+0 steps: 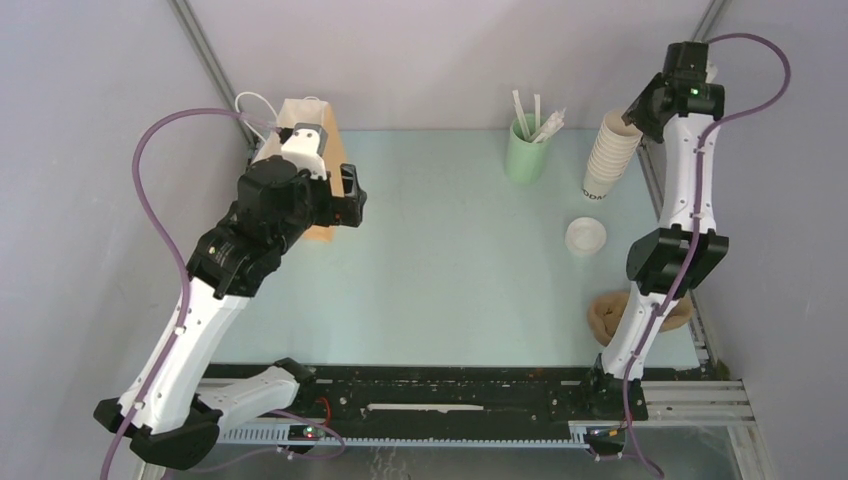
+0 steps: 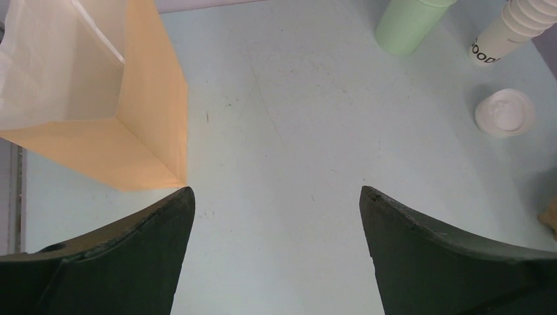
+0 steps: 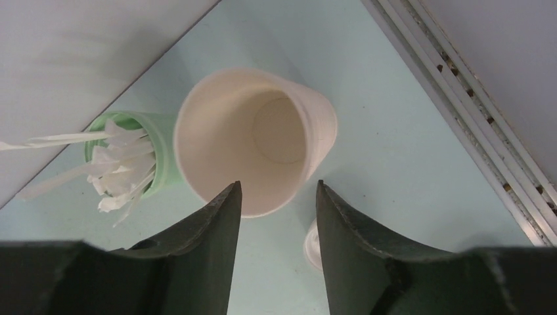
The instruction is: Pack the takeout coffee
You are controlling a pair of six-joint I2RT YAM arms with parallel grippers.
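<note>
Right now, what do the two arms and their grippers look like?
The left arm and right arm have white links and black joints, each trailed by a purple cable. The left gripper and right gripper have dark, tapered fingers.

Pale-green counter boxed in by grey walls
The counter (image 1: 450,270) is softly, evenly lit. Plain grey walls (image 1: 450,50) rise behind and beside it, metal frame posts (image 1: 205,55) stand at its far corners, and a slotted rail (image 3: 460,98) runs along its right edge.

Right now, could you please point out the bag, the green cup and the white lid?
Bag (image 2: 148,111): left wrist view, brown side panel.
Green cup (image 1: 525,160): top view, wall.
White lid (image 1: 585,236): top view, centre.
</note>
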